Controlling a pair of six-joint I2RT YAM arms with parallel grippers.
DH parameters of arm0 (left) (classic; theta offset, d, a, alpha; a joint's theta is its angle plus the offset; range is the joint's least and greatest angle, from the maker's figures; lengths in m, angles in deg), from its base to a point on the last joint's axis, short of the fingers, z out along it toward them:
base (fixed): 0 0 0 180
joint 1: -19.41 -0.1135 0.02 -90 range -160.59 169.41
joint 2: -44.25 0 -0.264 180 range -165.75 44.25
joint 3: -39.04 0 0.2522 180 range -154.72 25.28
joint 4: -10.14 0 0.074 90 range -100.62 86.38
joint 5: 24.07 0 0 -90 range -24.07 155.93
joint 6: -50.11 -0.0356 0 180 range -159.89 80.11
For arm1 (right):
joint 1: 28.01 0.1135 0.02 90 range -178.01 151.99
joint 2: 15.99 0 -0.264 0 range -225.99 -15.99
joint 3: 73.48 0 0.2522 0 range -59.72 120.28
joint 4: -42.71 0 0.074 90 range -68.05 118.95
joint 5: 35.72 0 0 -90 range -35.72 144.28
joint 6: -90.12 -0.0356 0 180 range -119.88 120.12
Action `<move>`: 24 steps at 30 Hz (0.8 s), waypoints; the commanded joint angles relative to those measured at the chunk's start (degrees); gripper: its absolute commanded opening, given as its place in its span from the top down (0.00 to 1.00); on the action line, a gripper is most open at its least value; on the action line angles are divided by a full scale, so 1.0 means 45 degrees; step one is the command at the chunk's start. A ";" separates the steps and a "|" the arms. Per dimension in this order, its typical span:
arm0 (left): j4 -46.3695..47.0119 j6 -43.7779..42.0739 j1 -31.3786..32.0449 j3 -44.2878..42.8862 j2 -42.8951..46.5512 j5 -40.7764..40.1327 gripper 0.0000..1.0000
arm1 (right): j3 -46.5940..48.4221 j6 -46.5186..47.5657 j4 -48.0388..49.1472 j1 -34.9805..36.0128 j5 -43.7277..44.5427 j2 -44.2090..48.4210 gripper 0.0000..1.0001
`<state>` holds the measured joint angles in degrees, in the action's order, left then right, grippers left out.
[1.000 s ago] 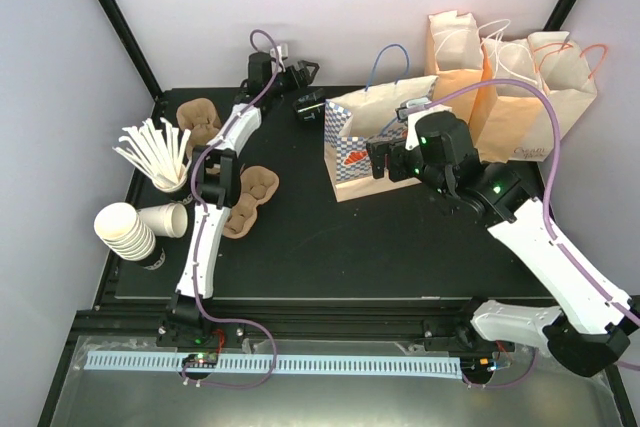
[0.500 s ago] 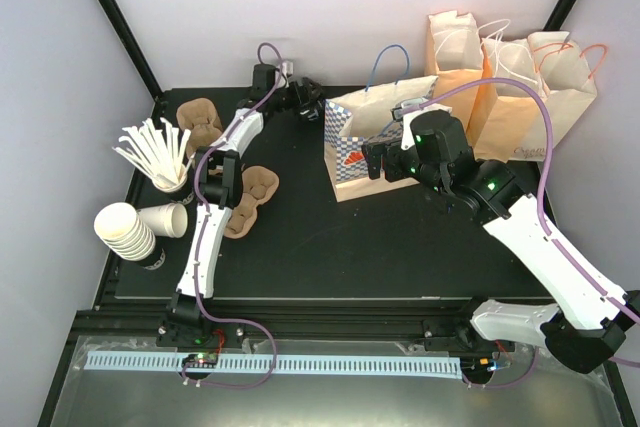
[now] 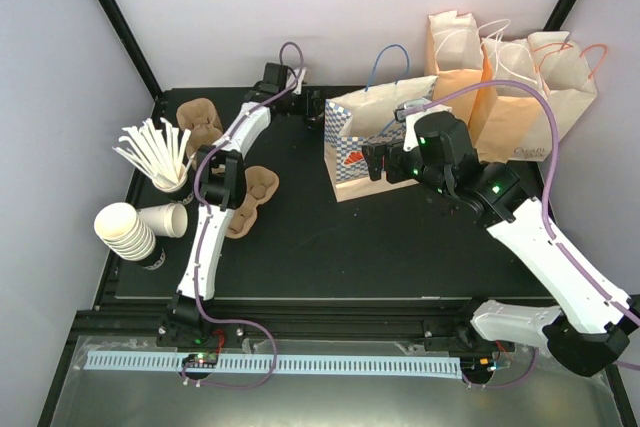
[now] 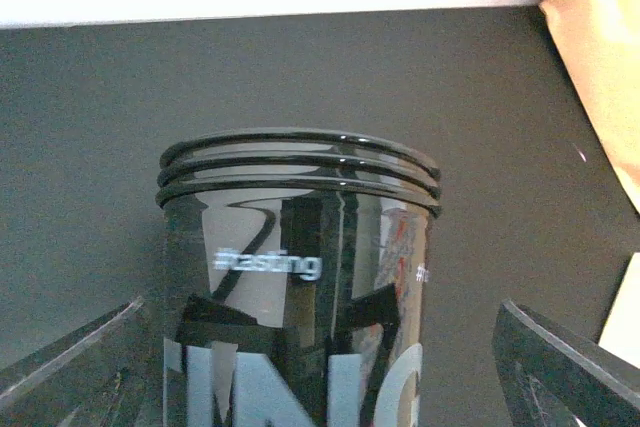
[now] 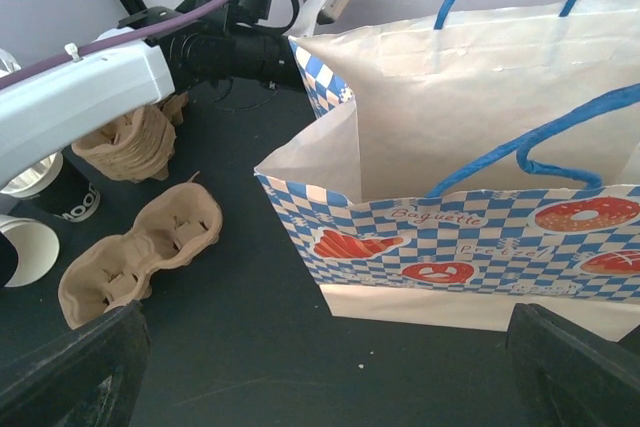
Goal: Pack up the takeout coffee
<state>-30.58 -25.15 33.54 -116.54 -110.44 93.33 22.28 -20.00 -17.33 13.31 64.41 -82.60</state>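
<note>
Takeout coffee [image 4: 300,277], a small glossy black cup with a ribbed black lid, is standing upright near the far edge of the black table [image 3: 300,247], just left of the blue-checked paper bag [image 5: 450,147]. We are watching the left gripper [image 3: 303,104] arriving at it. A second ago it was hanging back nearer the rear wall, and now it is reaching in low, so that the cup is filling the space between its fingers [image 4: 560,367]. Those fingers are standing wide apart, one on each side. We are not seeing either one touching the cup wall, so nothing is being held yet. The right gripper [image 3: 378,163] is hovering in front of the bag with its fingers spread too. It is carrying nothing and sitting almost where it was a second ago. We are judging that the approach is finishing and the squeeze on the cup is coming next. The bag's mouth is gaping open to receive it.
</note>
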 commanded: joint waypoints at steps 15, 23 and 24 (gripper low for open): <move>-0.2346 -0.3218 0.0906 -0.0047 0.0712 -0.1970 0.02 | -0.0373 -0.0294 0.0245 -0.0093 -0.0248 0.0525 0.00; -0.2462 -0.3278 0.0986 -0.0028 0.0466 -0.1355 0.16 | -0.0462 -0.0409 0.0266 -0.0070 -0.0386 0.0536 0.00; -0.2470 -0.3252 0.0989 -0.0028 0.0511 -0.1354 0.19 | -0.0491 -0.0429 0.0266 -0.0080 -0.0365 0.0548 0.00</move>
<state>-40.14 -38.90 37.69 -116.25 -108.87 86.62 21.01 -21.24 -17.29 13.31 63.30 -81.05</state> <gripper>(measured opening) 0.841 0.996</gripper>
